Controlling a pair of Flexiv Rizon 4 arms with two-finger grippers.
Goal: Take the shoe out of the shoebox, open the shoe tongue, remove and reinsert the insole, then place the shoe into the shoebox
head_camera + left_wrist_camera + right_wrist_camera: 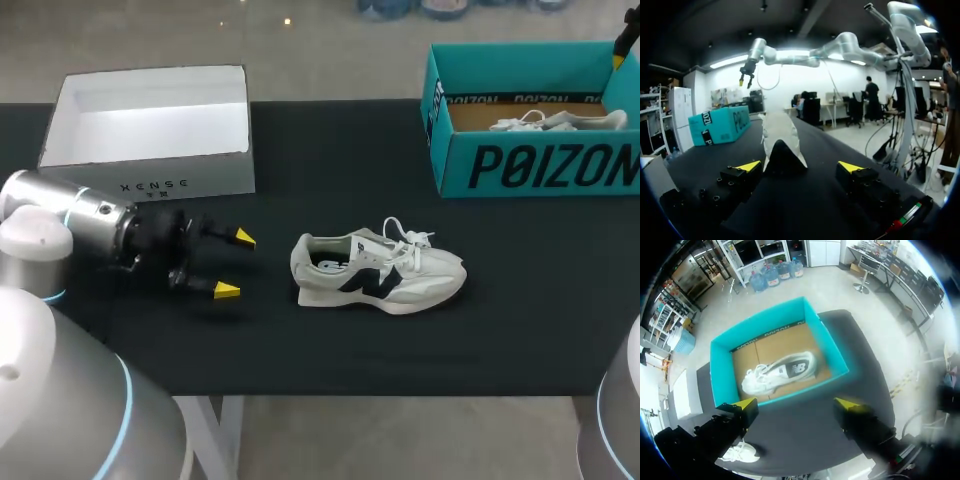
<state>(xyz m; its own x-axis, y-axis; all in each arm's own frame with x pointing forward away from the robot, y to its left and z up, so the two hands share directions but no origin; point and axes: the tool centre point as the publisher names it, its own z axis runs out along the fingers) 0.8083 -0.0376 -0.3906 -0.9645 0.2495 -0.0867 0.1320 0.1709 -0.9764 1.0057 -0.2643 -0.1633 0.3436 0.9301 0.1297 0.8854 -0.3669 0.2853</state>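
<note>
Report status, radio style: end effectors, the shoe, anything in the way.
Left end effector open, empty, facing heel of shoe on table. Right end effector open, empty, above teal shoebox holding second shoe. Nothing between left end effector and shoe.

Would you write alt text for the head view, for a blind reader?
A white sneaker sits mid-table, just ahead of the open left gripper. Behind stand a white box and a teal shoebox holding another shoe.
</note>
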